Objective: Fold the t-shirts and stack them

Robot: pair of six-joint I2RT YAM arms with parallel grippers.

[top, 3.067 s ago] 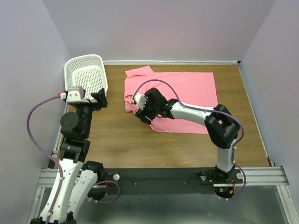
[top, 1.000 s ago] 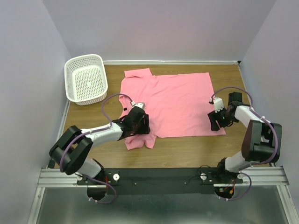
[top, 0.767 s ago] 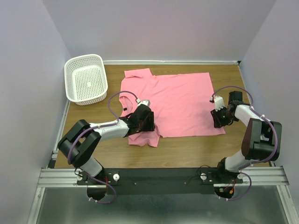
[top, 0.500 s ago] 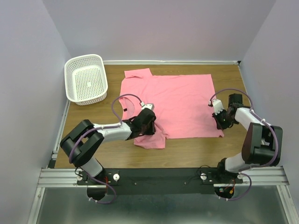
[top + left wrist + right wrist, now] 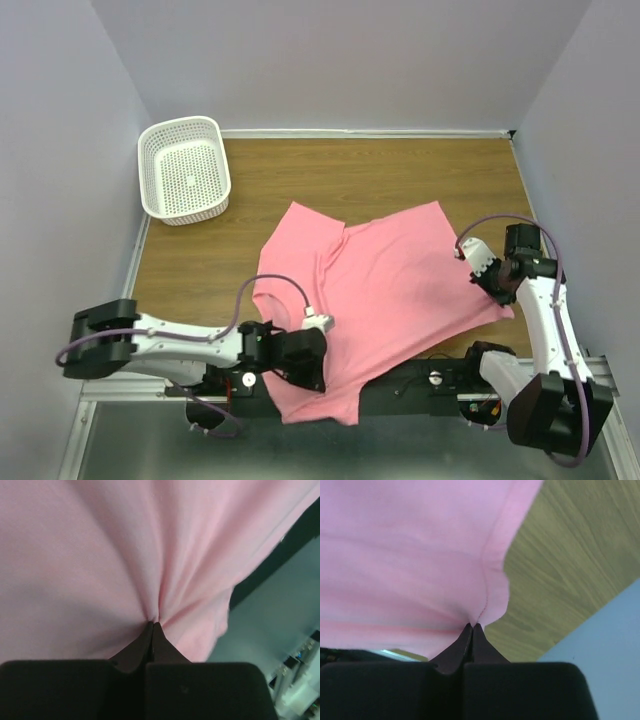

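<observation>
One salmon-pink t-shirt (image 5: 380,290) is stretched between my two grippers, pulled toward the table's near edge and draping over the black rail. My left gripper (image 5: 312,362) is shut on the shirt's near-left part; in the left wrist view the t-shirt (image 5: 100,555) puckers into the left gripper (image 5: 152,623). At the near right, my right gripper (image 5: 497,290) is shut on the hem corner; the right wrist view shows the stitched edge of the t-shirt (image 5: 410,555) pinched in the right gripper (image 5: 472,625).
A white perforated basket (image 5: 185,168) stands at the far left corner of the wooden table (image 5: 400,175). The black mounting rail (image 5: 420,380) runs along the near edge, partly under the shirt. Walls close the left, back and right sides.
Both grippers closed on the shirt and pulled it from flat at the back of the table toward the near edge. The left arm swung down to the rail; the right moved nearer too.
</observation>
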